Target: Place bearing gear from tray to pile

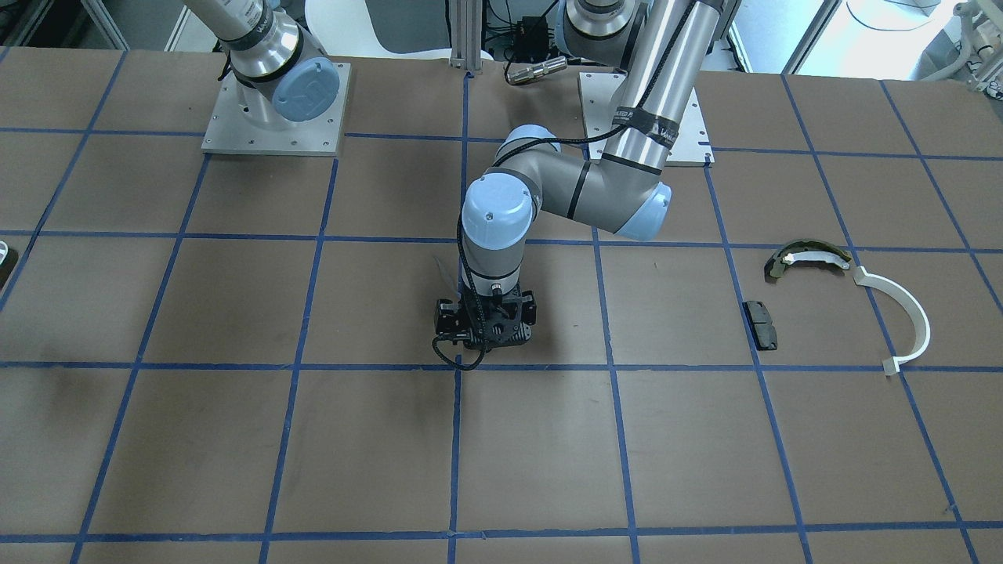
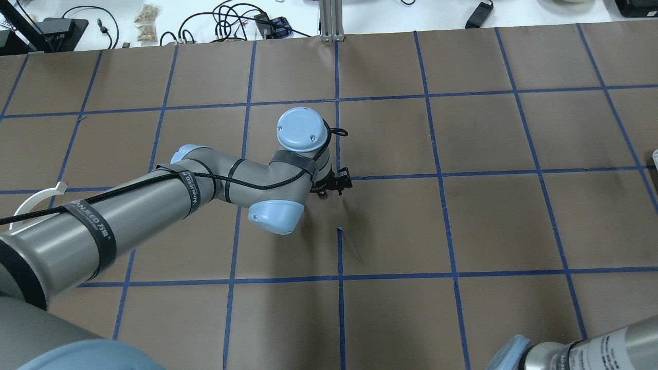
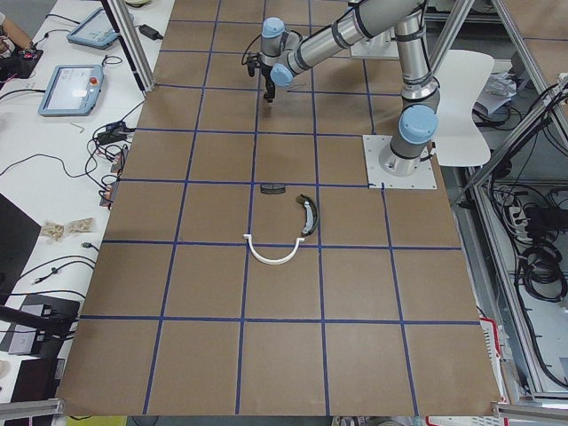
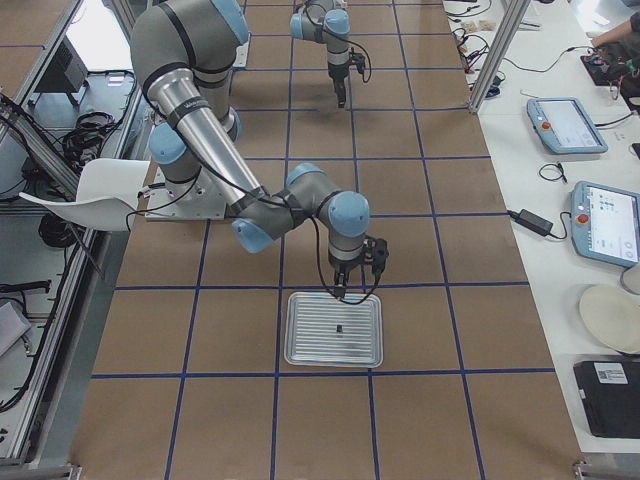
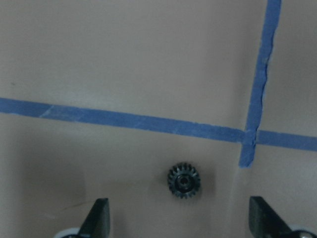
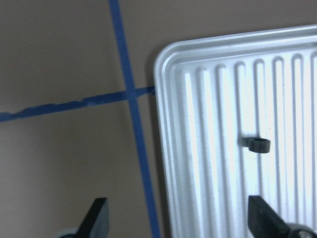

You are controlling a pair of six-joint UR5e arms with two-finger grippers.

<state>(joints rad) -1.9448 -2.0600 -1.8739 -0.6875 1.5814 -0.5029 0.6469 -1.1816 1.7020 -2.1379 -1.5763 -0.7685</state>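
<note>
A small black bearing gear (image 5: 184, 181) lies flat on the brown table, beside a blue tape crossing. My left gripper (image 5: 181, 213) hangs over it, open and empty, with one finger on each side. This gripper is mid-table in the front-facing view (image 1: 486, 325), which hides the gear. The pile lies apart from it: an olive-and-white brake shoe (image 1: 807, 257), a white half-ring arc (image 1: 901, 321) and a black pad (image 1: 760, 323). My right gripper (image 6: 179, 213) is open and empty over the edge of the ribbed metal tray (image 6: 208, 148).
A small black ring-shaped part (image 6: 258, 145) lies on the tray (image 4: 310, 345). Blue tape lines grid the table. The arm base plates (image 1: 274, 117) stand at the robot's side. Tablets and cables lie on the white bench (image 4: 590, 200) beyond the table.
</note>
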